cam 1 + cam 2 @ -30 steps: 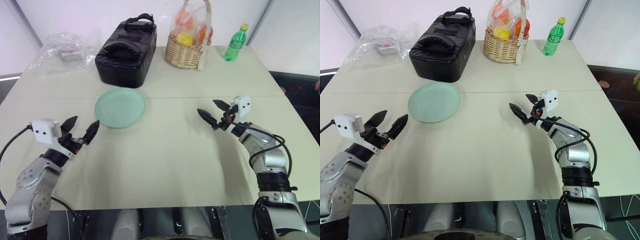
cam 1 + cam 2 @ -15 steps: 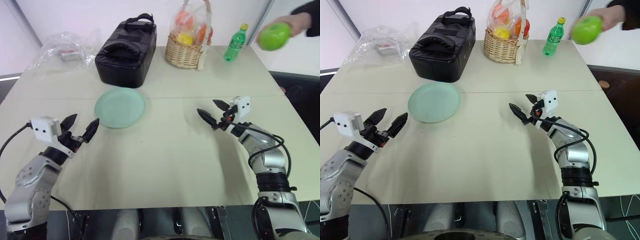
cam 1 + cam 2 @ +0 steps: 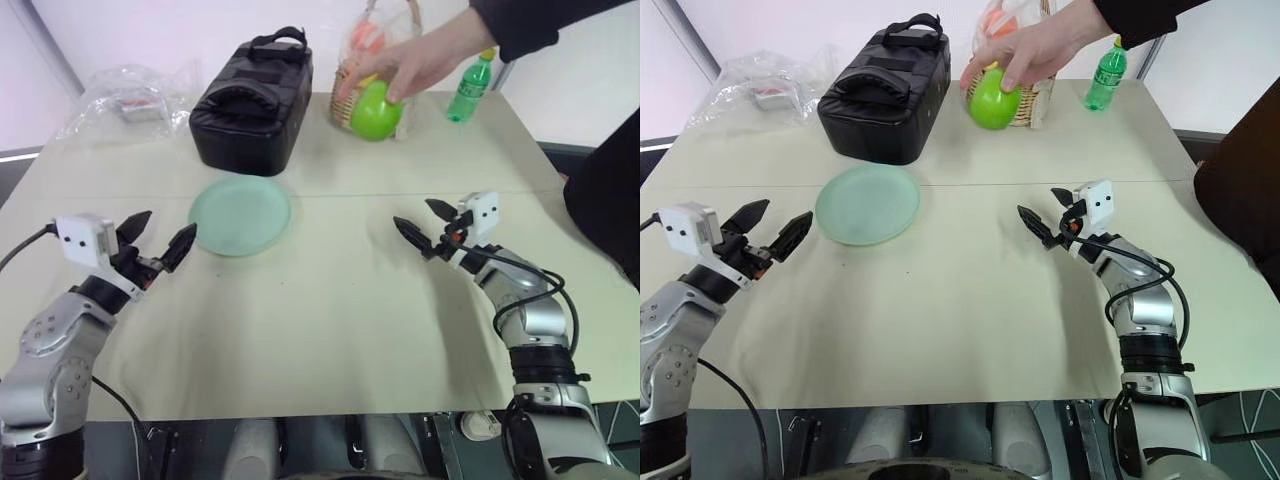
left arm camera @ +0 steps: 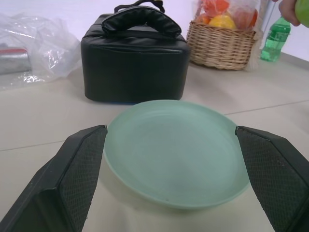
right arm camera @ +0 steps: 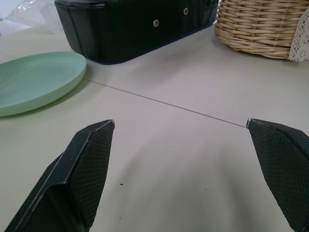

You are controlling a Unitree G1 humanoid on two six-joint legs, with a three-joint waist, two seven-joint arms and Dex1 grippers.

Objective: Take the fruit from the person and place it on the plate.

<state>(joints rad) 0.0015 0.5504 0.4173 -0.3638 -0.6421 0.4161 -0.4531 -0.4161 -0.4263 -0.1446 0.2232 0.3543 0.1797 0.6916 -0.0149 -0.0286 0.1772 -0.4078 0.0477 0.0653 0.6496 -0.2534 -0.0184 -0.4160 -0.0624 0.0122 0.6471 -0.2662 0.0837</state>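
The person's hand [image 3: 425, 62] has come in from the upper right of the frame and now holds the fruit [image 3: 375, 110] in the air at upper centre, in front of the wicker basket [image 3: 1032, 100]; a second ago neither was in view, and half a second ago the fruit was still far out at the upper right corner. So the handover is being offered, though the fruit is well apart from both of the robot's hands.

The right hand [image 3: 427, 226] hangs over the surface [image 3: 330, 320] at centre right, fingers spread wide, nothing between them, just where it was. The left hand [image 3: 157, 243] at lower left is likewise apart and empty, aimed at the plate [image 3: 240, 215], which lies bare left of centre, near the black bag [image 3: 253, 100]. To my eye, the right hand is the nearer one to reach up for the fruit.
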